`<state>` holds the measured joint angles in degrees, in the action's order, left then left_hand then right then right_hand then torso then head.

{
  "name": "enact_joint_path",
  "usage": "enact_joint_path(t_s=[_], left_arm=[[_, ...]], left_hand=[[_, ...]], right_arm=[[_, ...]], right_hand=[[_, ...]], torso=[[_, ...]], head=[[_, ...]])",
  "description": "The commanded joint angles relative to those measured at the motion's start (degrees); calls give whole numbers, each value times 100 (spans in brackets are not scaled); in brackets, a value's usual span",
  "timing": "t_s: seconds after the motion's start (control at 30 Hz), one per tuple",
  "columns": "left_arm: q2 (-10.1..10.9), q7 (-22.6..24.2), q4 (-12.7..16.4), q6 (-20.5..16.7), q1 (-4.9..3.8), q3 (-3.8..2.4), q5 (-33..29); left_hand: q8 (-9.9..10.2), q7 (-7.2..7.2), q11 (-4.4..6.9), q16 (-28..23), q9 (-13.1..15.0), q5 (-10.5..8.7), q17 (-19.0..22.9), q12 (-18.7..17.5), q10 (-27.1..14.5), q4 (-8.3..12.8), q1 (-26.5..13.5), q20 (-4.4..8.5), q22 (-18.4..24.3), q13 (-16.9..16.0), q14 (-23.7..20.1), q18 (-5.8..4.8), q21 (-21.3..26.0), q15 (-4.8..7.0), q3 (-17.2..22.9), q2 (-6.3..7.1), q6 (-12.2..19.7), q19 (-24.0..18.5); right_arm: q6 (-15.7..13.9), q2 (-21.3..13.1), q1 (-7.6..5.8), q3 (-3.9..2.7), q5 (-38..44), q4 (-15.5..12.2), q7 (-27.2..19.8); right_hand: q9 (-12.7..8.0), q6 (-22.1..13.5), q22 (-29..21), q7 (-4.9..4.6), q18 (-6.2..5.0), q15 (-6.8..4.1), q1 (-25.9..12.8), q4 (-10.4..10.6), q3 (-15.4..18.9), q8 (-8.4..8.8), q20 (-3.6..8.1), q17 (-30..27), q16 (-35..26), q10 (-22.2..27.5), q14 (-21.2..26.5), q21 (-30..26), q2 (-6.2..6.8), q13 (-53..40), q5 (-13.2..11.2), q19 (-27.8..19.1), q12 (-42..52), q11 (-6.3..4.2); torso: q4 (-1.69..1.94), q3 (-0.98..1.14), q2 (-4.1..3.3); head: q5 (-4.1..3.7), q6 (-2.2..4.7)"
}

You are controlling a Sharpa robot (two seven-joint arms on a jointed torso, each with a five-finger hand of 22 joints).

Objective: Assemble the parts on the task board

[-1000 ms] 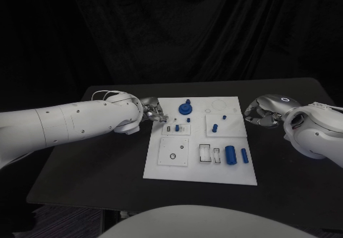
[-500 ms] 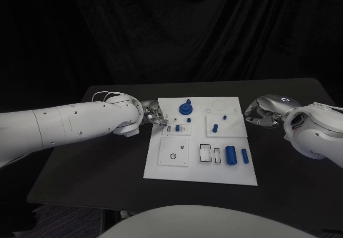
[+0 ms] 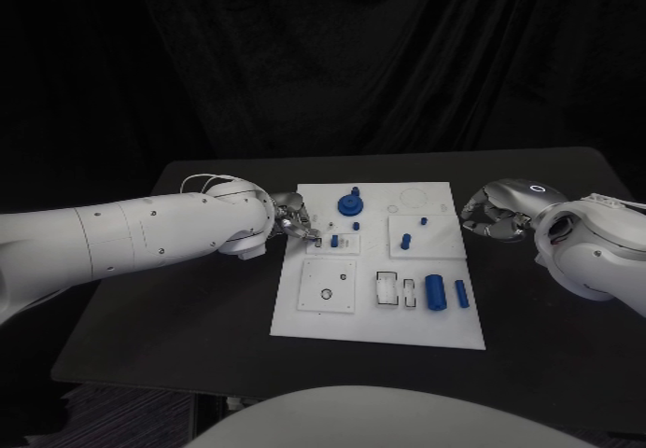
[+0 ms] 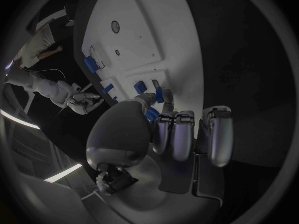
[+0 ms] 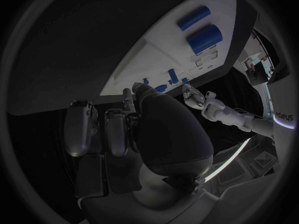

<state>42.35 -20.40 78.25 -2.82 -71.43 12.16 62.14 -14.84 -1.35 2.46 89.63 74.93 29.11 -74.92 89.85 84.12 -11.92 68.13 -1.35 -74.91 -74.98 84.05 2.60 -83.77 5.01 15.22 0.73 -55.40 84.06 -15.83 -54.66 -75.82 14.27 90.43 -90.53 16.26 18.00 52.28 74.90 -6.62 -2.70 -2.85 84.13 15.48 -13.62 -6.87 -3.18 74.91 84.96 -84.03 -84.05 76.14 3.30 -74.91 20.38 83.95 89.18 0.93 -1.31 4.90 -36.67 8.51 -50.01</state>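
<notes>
The silver left hand (image 3: 294, 222) hovers at the white task board's (image 3: 381, 322) left edge, nearest the small upright blue peg (image 3: 334, 241) — whether it grasps anything, I cannot tell.

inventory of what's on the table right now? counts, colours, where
table: 1, black, under everything
task board: 1, white, middle of the table
large cylinder: 1, blue, lying on the board's near right
slim cylinder: 1, blue, lying just right of the large one
knob part: 1, blue, standing at the board's far middle
small pegs: several, blue, around the board's middle; exact count unclear
left hand: silver, at the board's left edge; whether it holds anything is unclear
right hand: silver, fingers curled, off the board's right edge
</notes>
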Motion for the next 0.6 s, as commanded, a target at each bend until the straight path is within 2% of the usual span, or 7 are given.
enact_joint_path(t_s=[0.03, 0.33, 0.6], left_arm=[[-19, 48, 0, 89, 31, -5, -12], [-32, 77, 0, 71, 99, -5, -12], [-42, 70, 51, 71, 121, -5, -12]], left_hand=[[20, 17, 37, 37, 134, -14, -1508, 15, 588, -10, -4, 38, -921, -1502, 595, -24, 31, 53, 35, 37, -32, 73], [27, 15, 36, 37, 133, -24, -1508, 15, 588, -9, -4, 39, -918, -1502, 595, -23, 36, 52, 56, 37, -26, 69], [31, 14, 35, 37, 132, -29, -1508, 15, 588, -9, -5, 39, -917, -1502, 595, -23, 38, 52, 69, 35, -23, 68]], right_arm=[[9, -4, 14, -3, 4, -1, 62], [10, -5, 15, -3, 3, -2, 66], [16, -2, 15, -3, 3, 0, 69]], right_hand=[[-10, 8, 1068, -9, -57, 35, 19, -3, -21, 38, -50, 1059, -37, -413, -463, -40, -50, -1334, 27, 58, -31, 52], [-10, 8, 1068, -9, -57, 35, 19, -3, -21, 38, -50, 1059, -37, -413, -463, -40, -50, -1334, 27, 58, -31, 52], [-10, 8, 1068, -9, -57, 35, 19, -3, -21, 38, -50, 1059, -37, -413, -463, -40, -50, -1334, 27, 58, -31, 52]], torso=[[4, 3, -1], [-2, 3, -2], [-5, 4, 1]], head=[[-2, 1], [5, 1], [3, 1]])
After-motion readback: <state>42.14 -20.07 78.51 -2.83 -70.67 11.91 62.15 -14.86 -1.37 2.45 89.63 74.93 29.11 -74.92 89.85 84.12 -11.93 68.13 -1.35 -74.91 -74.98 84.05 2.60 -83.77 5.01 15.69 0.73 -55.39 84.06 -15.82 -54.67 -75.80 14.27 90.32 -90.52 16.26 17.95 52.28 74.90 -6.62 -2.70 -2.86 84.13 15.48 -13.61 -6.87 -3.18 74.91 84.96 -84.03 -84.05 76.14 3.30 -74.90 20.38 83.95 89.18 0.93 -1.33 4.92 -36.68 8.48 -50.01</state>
